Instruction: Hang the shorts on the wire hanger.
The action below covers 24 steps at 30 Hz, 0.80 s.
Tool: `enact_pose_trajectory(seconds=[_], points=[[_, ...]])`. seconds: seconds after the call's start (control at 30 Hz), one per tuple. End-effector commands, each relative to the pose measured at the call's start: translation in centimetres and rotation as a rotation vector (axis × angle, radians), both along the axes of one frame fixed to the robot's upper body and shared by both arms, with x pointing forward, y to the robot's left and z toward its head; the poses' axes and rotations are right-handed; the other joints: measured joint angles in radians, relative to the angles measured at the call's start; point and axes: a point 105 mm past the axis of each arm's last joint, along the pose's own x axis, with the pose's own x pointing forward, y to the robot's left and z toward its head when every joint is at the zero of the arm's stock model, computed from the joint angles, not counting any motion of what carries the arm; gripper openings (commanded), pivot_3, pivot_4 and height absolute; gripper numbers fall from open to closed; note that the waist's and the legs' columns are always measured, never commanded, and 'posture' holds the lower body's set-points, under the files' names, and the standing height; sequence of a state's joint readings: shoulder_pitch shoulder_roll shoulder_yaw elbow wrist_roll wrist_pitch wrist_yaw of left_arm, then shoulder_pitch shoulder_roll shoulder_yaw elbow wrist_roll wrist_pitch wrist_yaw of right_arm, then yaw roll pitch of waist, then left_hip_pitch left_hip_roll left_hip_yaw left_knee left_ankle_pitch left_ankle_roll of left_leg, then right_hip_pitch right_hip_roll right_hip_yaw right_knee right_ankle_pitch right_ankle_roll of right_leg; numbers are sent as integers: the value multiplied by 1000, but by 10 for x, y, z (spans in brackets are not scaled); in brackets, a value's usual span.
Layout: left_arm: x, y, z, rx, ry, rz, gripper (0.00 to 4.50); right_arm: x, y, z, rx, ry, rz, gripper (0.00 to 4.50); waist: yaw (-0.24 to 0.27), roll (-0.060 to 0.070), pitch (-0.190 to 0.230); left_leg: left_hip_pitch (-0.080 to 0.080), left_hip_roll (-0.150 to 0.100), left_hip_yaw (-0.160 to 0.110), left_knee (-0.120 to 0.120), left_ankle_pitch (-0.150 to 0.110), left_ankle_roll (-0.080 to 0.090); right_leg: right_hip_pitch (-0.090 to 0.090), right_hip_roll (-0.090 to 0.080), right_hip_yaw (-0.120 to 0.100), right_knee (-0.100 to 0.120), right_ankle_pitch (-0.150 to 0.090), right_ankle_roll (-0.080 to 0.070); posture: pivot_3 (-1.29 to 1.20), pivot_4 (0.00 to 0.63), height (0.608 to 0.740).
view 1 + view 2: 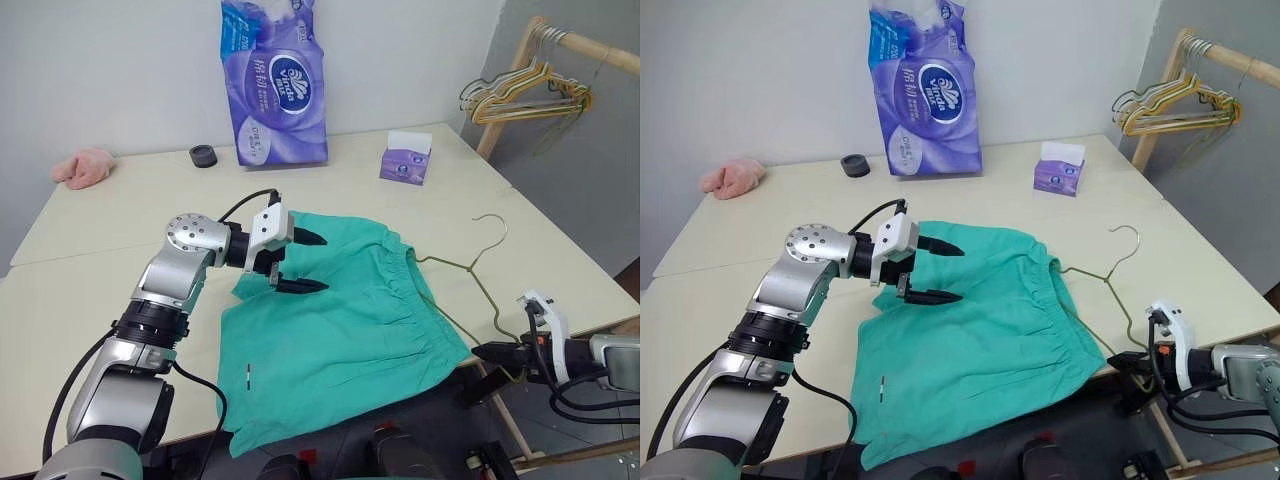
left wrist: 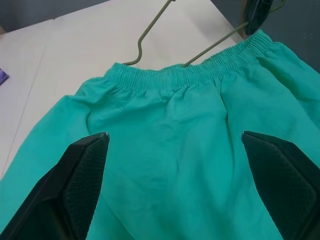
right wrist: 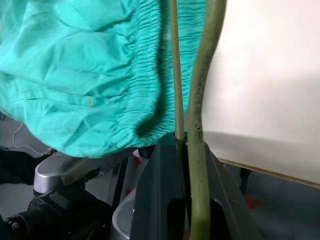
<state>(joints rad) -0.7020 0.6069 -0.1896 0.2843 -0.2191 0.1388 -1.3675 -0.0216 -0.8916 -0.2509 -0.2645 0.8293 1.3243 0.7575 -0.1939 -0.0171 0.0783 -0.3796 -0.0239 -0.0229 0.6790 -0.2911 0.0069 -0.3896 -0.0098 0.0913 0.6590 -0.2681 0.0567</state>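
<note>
The right gripper [image 3: 187,145] is clamped on the wire hanger [image 1: 478,272], whose wire runs ahead of its jaws under the shorts [image 1: 340,330] waistband. The left gripper [image 1: 298,262] hovers wide open and empty over the fabric. Threading looks underway; next, I'd guess, pinch the waistband. The table [image 1: 560,270] edge lies close behind the right jaws.

- Head stereo pair: high, looking forward and down over the table [image 1: 90,290]; both eyes share nearly the same scene.
- Left wrist cam: close above the shorts [image 2: 170,145], facing the waistband.
- Right wrist cam: very close, probably at the table edge, along the wire hanger [image 3: 200,100].
</note>
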Motion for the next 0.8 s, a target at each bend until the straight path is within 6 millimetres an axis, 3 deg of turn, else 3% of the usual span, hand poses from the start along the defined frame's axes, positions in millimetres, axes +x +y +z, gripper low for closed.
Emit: enact_pose_trajectory(seconds=[0.03,0.4,0.67,0.8], points=[[4,1,15,-12,-65,5,4481,4,2,6,26,0,-5,0,0,0,0,0,0,0,0,0,0,0,0,0,0,0,0,-248,51,740],[8,-1,19,-35,-83,22,4481,39,23,20,147,-67,-55,0,-2,1,-1,0,0,-1,0,0,0,-1,0,-1,2,2,-3,-246,46,740],[11,-2,22,-51,-96,34,4481,24,31,9,137,18,-2,0,-1,1,-1,0,-1,-1,0,0,0,-1,-1,-1,2,3,-2,-243,46,740],[11,-4,24,-57,-98,36,4481,27,36,10,139,11,10,0,-2,1,-1,0,-1,-1,0,0,0,-1,-1,-2,2,3,-2,-244,46,740]])
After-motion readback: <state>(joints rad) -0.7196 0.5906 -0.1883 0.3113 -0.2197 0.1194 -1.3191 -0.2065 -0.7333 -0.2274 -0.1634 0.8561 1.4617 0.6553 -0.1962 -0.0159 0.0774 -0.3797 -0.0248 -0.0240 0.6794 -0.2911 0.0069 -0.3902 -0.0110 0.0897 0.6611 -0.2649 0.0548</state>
